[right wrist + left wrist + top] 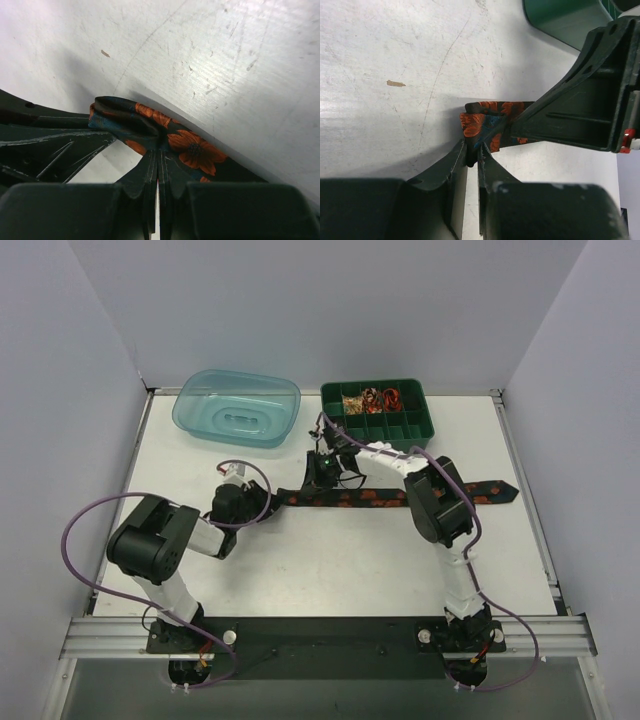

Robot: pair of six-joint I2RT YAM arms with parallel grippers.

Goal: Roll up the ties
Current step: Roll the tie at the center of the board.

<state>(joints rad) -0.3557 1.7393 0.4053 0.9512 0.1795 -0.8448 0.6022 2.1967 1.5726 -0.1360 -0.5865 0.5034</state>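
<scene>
Tie (380, 497) lies flat across the middle of the table (300, 570). Its left end is folded over into a small first turn, and its pointed end is near the right edge. Your left jaws are narrow, pinching that folded end. Your right jaws are shut on the tie just beside them. Risk: both grips crowd one spot, so the jaws can knock each other, and the fold likely springs open if either releases early. A pull may drag the long tail off line, giving a crooked roll. Green compartment tray (375, 410) sits close behind, blue tub (237, 408) behind-left. Open room is on the near side.
</scene>
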